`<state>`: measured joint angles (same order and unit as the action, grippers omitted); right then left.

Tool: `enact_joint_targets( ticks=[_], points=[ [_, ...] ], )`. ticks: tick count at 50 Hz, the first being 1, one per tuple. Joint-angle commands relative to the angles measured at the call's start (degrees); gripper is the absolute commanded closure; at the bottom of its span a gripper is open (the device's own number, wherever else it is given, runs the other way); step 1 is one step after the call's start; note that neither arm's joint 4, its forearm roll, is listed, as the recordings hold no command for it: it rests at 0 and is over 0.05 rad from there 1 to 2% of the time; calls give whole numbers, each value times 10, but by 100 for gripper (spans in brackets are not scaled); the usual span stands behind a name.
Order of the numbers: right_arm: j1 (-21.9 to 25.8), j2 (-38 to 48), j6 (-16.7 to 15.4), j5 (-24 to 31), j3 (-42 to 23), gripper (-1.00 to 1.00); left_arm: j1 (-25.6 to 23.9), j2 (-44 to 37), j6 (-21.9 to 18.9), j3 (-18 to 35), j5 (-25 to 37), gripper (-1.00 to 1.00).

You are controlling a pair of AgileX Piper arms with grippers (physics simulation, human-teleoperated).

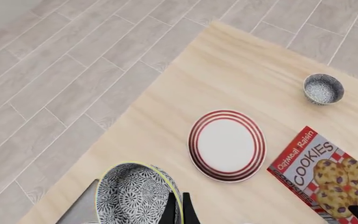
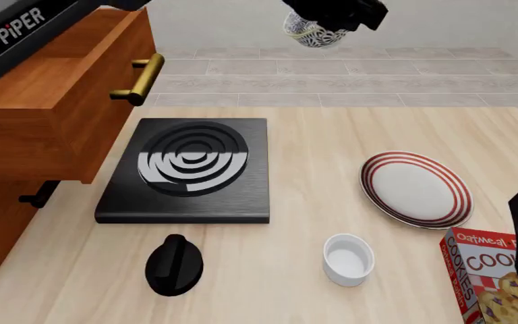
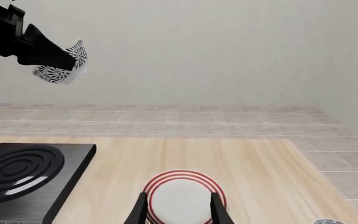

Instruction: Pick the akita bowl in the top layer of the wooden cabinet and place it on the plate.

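Observation:
High above the far side of the table, my left gripper (image 2: 331, 19) is shut on the akita bowl (image 2: 306, 31), a small bowl with a dark-and-white pattern. The left wrist view shows the bowl (image 1: 135, 193) tilted between the fingers, with the red-ringed white plate (image 1: 227, 145) on the table well below and off to one side. The plate (image 2: 415, 187) lies at the table's right. The wooden cabinet (image 2: 3, 223) stands at the left with its top layer (image 2: 56, 101) pulled out. My right gripper (image 3: 179, 209) is open and low, with the plate (image 3: 180, 198) beyond its fingers.
A black stove slab (image 2: 187, 169) lies left of centre, with a black knob (image 2: 175, 264) in front of it. A white ramekin (image 2: 347, 258) stands near the front edge. A cookies box (image 2: 493, 287) lies at the front right beside my right arm. The open drawer's brass handle (image 2: 142, 77) juts over the table.

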<state>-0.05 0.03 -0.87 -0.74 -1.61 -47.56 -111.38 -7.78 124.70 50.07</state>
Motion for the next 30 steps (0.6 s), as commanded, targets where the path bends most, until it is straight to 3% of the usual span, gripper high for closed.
enact_joint_targets(
  ticks=[1,30],
  points=[
    [-1,0,1,0,0,-100,-13,-10,1,4,-9,100],
    [-1,0,1,-1,-1,-100,-46,-63,9,39,-23,100]
  ],
)
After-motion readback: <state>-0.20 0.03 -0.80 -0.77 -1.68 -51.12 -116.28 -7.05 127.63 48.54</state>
